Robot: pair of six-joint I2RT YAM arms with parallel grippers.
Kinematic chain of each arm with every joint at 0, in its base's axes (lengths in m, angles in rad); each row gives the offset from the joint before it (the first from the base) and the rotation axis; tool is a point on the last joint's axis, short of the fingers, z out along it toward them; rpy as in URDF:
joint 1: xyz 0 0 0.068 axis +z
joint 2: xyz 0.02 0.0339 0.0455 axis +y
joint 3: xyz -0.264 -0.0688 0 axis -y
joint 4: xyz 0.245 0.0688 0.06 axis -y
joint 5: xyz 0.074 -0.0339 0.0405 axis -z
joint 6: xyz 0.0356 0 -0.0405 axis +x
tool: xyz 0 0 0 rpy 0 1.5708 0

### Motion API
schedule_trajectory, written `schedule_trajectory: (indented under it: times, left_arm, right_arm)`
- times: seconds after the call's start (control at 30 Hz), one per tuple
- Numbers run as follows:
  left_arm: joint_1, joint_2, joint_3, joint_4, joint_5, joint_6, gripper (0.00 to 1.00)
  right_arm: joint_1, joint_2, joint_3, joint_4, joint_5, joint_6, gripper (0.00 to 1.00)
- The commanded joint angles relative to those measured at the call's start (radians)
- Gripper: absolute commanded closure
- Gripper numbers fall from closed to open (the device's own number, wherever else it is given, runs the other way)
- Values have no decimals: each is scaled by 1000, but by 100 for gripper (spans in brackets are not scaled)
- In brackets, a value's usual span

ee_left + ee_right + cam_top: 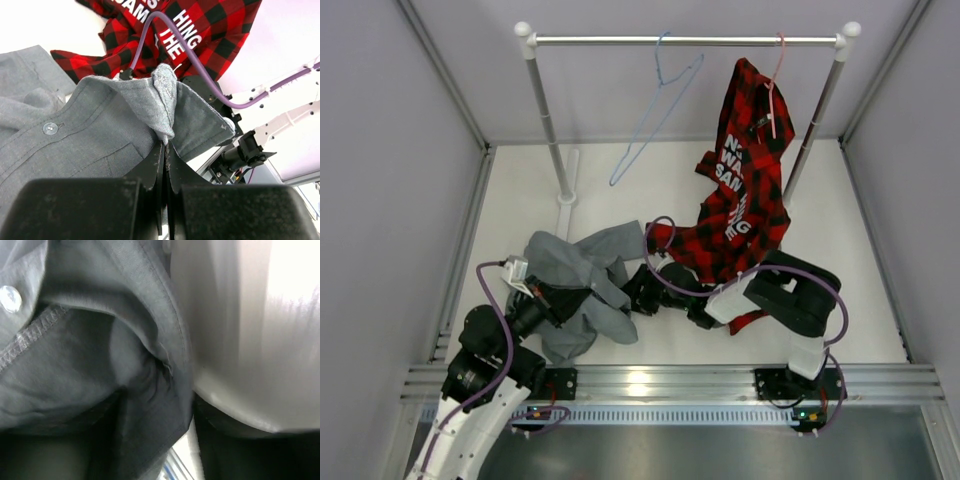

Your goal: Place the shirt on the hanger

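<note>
The shirt [570, 265] lies heaped on the table [860, 300], well apart from the hanger [655, 115] — left gripper [165, 145] clamped on one thin fold, right gripper [642, 290] too buried in cloth to tell its jaws — so lifting could slip that fold free

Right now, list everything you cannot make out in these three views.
- Right tool: top view buries its fingertips in the grey shirt; right wrist view is a dark blur against fabric, so grip unclear.
- One of the shirt's sleeves: lost in the bunched heap in every view.
- Blue hanger: top view only; hook too thin to judge its seat on the rail.
</note>
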Motion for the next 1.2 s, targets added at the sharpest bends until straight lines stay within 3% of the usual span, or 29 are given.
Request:
schedule_trajectory:
  times: [0.0, 0.03, 0.07, 0.17, 0.23, 0.27, 0.33, 0.5, 0.6, 0.63, 0.7, 0.77, 0.8, 0.83, 0.87, 0.9, 0.97, 1.03, 1.13, 1.17]
  left_arm:
    - [-1, -10, 9, 97, 20, 2, 100]
    - [0, -10, 13, 99, 20, 8, 100]
    - [-1, -9, 16, 102, 21, 10, 100]
    - [0, -6, 27, 119, 38, 27, 100]
    - [0, 0, 41, 129, 52, 47, 100]
    - [-1, 5, 45, 139, 81, 54, 100]
    - [0, 20, 49, 191, 128, 65, 100]
    - [-1, 131, 6, 401, 358, 38, 100]
    - [-11, 273, -85, 667, 441, -106, 100]
    - [-23, 292, -150, 830, 445, -132, 100]
    - [-105, 342, -197, 915, 407, -145, 100]
    - [-202, 384, -226, 930, 292, -67, 99]
    - [-325, 451, -231, 941, 247, -6, 94]
    - [-398, 491, -231, 958, 153, 27, 84]
    - [-534, 537, -208, 967, 112, 63, 38]
    - [-593, 630, -183, 967, 80, 137, 25]
    - [-690, 698, -83, 873, 8, 212, 14]
    - [-782, 714, -10, 745, -82, 303, 13]
    - [-814, 628, 114, 480, -332, 372, 13]
    - [-814, 607, 149, 405, -477, 383, 13]
  right_arm:
    - [1, -13, 33, 102, 52, 0, 58]
    - [-5, -22, 33, 90, 64, -8, 73]
    - [-15, -51, 39, 53, 78, -22, 100]
    - [-67, -168, 82, -47, 102, -138, 100]
    - [-107, -250, 143, -250, 119, -290, 100]
    - [-128, -326, 224, -386, 147, -356, 100]
    - [-140, -417, 374, -499, 153, -550, 100]
    - [-145, -444, 796, -879, 57, -960, 100]
    - [-142, -396, 1034, -1081, -43, -1049, 100]
    - [-141, -385, 1076, -1154, -56, -1060, 100]
    - [-139, -391, 1130, -1197, -66, -1077, 100]
    - [-137, -410, 1122, -1225, -97, -1088, 100]
    - [-137, -414, 1118, -1233, -111, -1094, 100]
    - [-137, -424, 1113, -1250, -134, -1103, 100]
    - [-136, -425, 1112, -1259, -140, -1123, 100]
    - [-137, -427, 1112, -1273, -140, -1138, 100]
    - [-139, -436, 1122, -1325, -113, -1186, 100]
    - [-144, -445, 1151, -1371, -122, -1235, 100]
    - [-144, -459, 1176, -1498, -73, -1324, 100]
    - [-144, -465, 1165, -1521, -35, -1338, 100]
